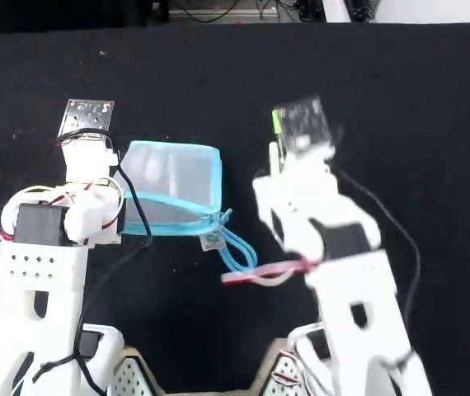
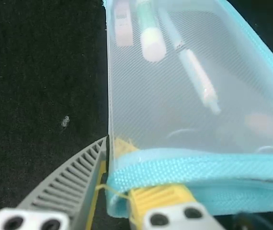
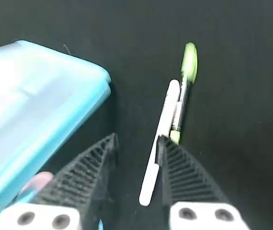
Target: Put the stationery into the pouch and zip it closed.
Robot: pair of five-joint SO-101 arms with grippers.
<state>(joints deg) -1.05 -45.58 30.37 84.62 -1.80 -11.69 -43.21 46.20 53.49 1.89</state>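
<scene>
My left gripper [image 2: 111, 143] is clamped on the pouch [image 1: 173, 177]. The grey ribbed finger [image 2: 74, 184] lies against the outside of one corner, and the yellow jaw sits tight on the other side, just under the pouch's teal zip band [image 2: 199, 167]. The jaws are narrow, with only the corner's fabric between them.

The pouch is held up above the black table [image 1: 383, 82], and its pale mesh lets me see what it holds. Inside are a thick marker [image 2: 148, 36], a slim pen [image 2: 194, 72] slanting beside the marker, and a small flat white piece [image 2: 123, 24] on the marker's other side. All three lie toward the end of the pouch opposite the zip band. A blue loop [image 1: 237, 247] trails off the pouch at the far end of the zip from my grip. I cannot tell whether the zip is open or closed.

My right gripper [image 3: 136, 139] hangs just beside the pouch, off the side away from my left gripper. Its jaws are moderately apart and hold nothing. Outside the pouch, a white pen [image 3: 160, 139] lies on the table well below these fingers. A green pen [image 3: 184, 91] lies touching the white pen along the side away from the pouch.
</scene>
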